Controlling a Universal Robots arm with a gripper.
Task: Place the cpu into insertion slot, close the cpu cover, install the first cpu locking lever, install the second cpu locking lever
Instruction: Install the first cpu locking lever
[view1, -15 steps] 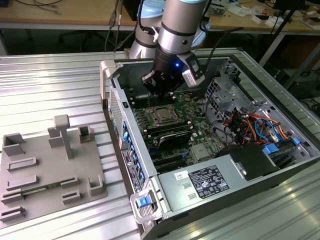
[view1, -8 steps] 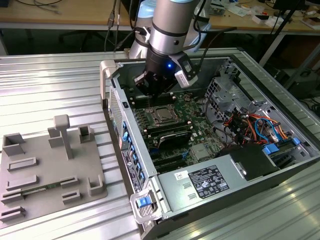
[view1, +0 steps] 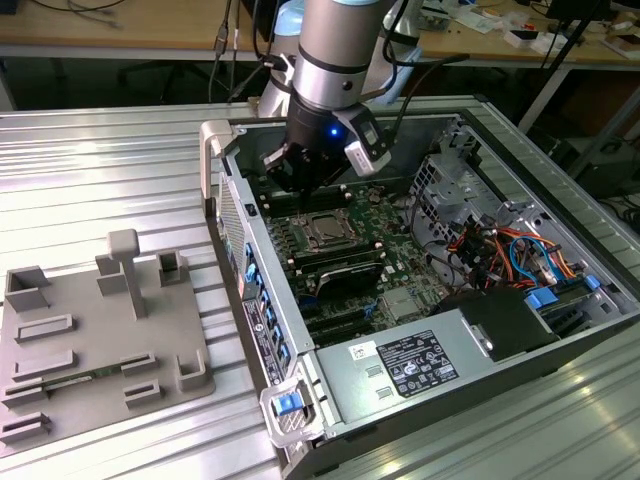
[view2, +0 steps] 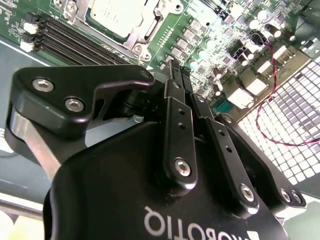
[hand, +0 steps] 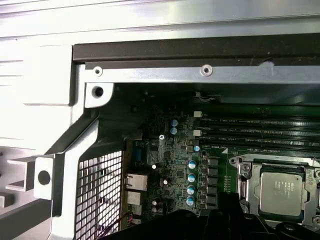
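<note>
One pincer, fingers together, nothing clamped, hovering inside open computer case; cpu seated in insertion slot, just below pincer, slightly ahead of its tips; cpu cover lying flat around it; memory slots beside it, also under pincer.

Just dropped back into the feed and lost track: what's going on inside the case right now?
The arm's gripper hangs inside the open computer case, low over the motherboard and close to the socket. The chip already lies in the socket, with the metal cover frame lying flat around it. Whether the locking levers are latched cannot be told from these pictures.
</note>
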